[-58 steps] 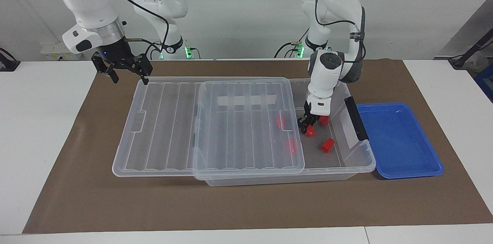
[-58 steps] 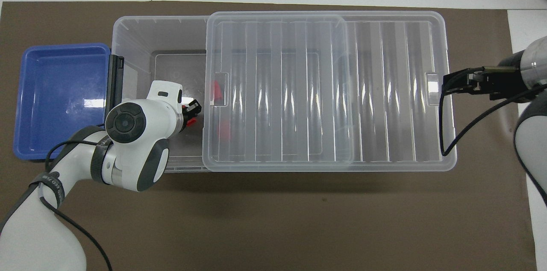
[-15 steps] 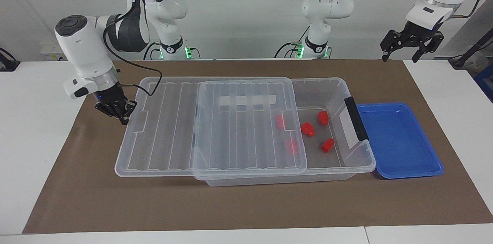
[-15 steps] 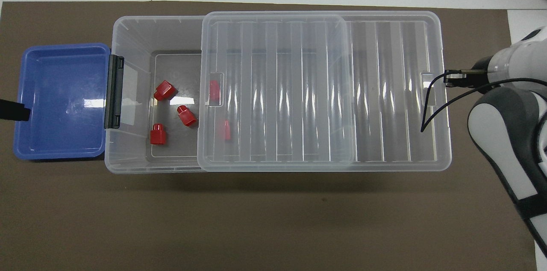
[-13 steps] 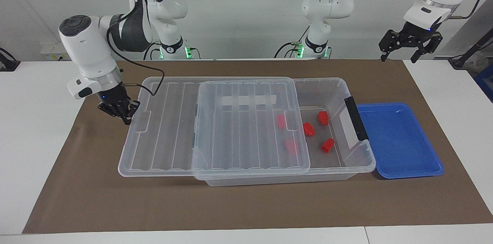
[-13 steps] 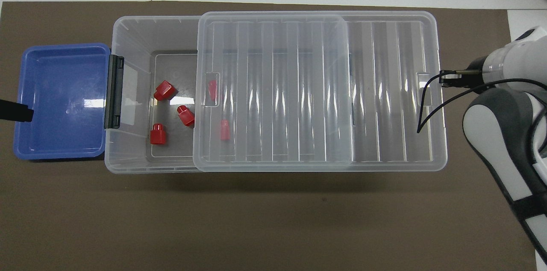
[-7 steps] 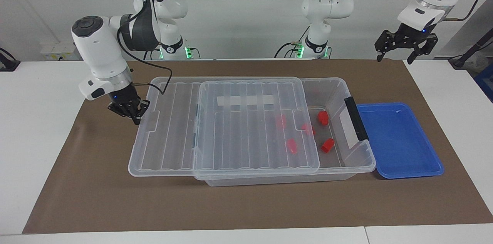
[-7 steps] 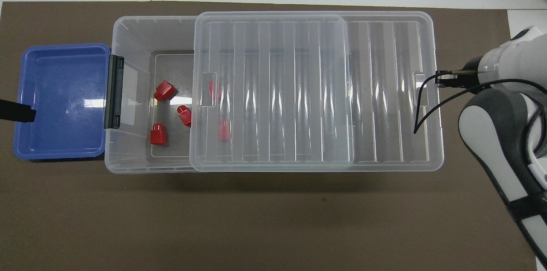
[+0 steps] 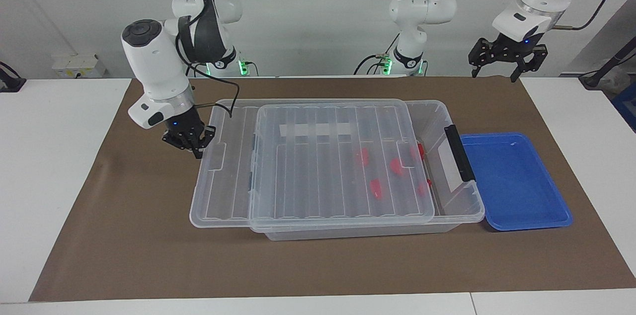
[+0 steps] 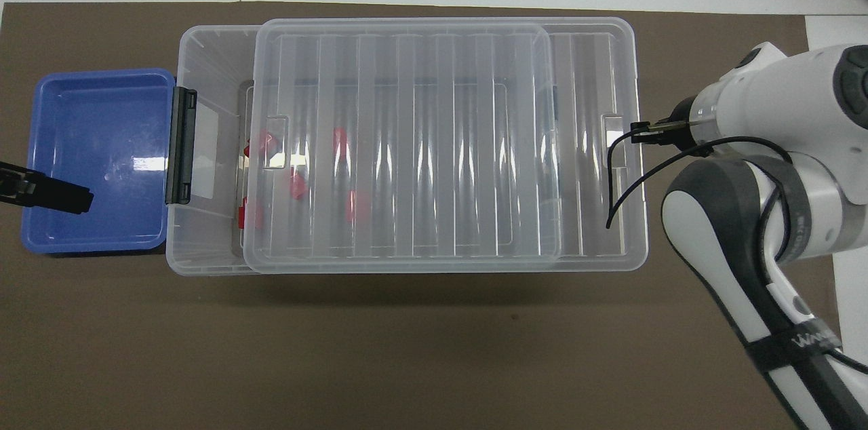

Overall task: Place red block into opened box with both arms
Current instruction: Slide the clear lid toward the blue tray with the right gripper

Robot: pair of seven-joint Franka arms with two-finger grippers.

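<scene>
The box [image 9: 462,208] is a clear bin whose ribbed lid [image 9: 318,176] covers most of it and overhangs its right-arm end. Several red blocks [image 9: 376,188] lie on the box floor, seen through the lid [image 10: 407,145]; two red blocks peek out at the lid's edge. My right gripper [image 9: 195,145] is shut, its tips low against the lid's overhanging end. My left gripper [image 9: 499,59] hangs open and holds nothing, high over the mat at the left arm's end. In the overhead view one of its fingers [image 10: 61,196] shows over the blue tray.
A blue tray [image 9: 516,181] with nothing in it sits against the box's end with the black handle [image 9: 459,153]. A narrow strip of the box [image 10: 210,111] beside the handle stays uncovered. A brown mat [image 9: 318,265] covers the table.
The right gripper has pushed the lid toward the left arm's end, covering most of the blocks. The left gripper, down at a block in the box earlier, now hangs high and has moved outward.
</scene>
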